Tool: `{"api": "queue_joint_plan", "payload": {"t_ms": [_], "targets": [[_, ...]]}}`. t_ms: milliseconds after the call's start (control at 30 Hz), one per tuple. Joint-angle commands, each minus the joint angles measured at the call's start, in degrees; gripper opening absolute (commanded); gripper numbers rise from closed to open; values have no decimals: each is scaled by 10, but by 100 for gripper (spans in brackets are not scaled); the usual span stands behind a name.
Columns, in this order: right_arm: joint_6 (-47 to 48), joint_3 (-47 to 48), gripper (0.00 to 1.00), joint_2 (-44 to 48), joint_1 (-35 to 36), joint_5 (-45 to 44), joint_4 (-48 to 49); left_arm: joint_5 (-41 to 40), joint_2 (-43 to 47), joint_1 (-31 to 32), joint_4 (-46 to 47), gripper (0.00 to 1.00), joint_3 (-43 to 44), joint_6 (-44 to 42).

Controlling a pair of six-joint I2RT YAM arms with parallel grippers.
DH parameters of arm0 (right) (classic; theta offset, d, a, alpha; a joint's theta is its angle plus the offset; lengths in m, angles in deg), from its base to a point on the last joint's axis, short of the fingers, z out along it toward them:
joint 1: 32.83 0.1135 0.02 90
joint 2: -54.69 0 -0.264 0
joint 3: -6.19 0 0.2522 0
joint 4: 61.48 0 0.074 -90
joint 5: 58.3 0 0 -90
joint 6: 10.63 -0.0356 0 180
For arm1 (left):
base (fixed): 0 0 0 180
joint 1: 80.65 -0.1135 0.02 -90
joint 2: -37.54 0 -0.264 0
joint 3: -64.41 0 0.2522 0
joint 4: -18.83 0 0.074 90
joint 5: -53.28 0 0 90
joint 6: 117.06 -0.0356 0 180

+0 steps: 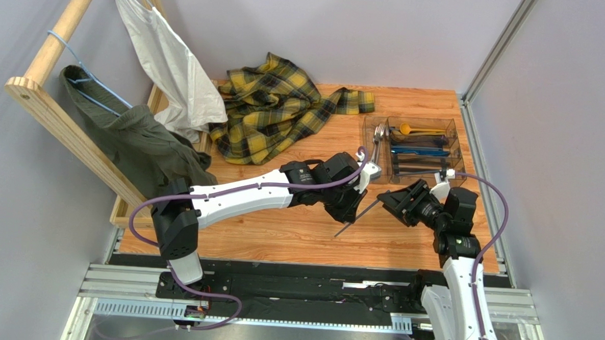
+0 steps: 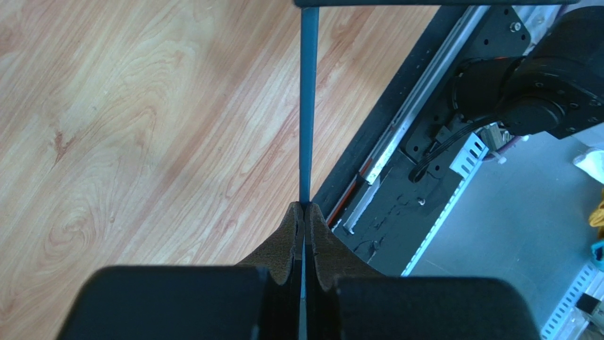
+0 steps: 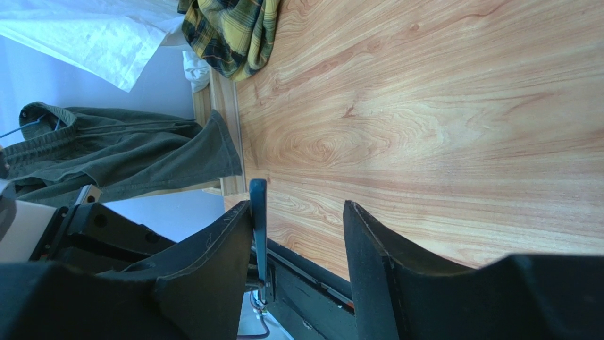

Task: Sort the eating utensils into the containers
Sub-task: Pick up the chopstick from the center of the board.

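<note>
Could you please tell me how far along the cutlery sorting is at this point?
Mostly done: the tray already holds a gold spoon, blue pieces and more. In hand: the left gripper, jaws shut, holds a dark slim utensil, which sits between the open jaws of the right gripper. Left: getting that piece into the tray; I see no other loose cutlery.

Table (image 1: 280, 229) was smooth, grained wood. Tray (image 1: 460, 146) was clear, glossy plastic. Slim utensil (image 2: 306, 106) showed a matt dark-grey finish. Pads (image 2: 289, 244) of the left gripper (image 2: 304, 209) looked rough, fibrous. Plaid shirt (image 1: 274, 103) was woven cloth.
</note>
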Motion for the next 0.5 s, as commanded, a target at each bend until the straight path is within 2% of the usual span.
{"api": "queue_joint_plan", "payload": {"t_ms": [0,100,167,267,300,400,467], "targets": [[-15,-2,53,-4,9,13,40,15,9,10,5,0,32,-16],[-18,-7,52,-6,10,15,46,17,1,14,3,0,39,-16],[-24,-12,47,-7,11,19,52,18,-5,18,1,0,43,-17],[-29,-13,31,-12,12,26,61,16,-9,19,-3,0,45,-16],[-29,-12,21,-12,12,27,61,15,-12,19,-3,0,45,-17],[-26,-9,3,-11,13,28,56,9,-17,18,-7,0,46,-16],[-23,-7,0,-11,13,26,54,5,-18,18,-9,0,47,-16]]}}
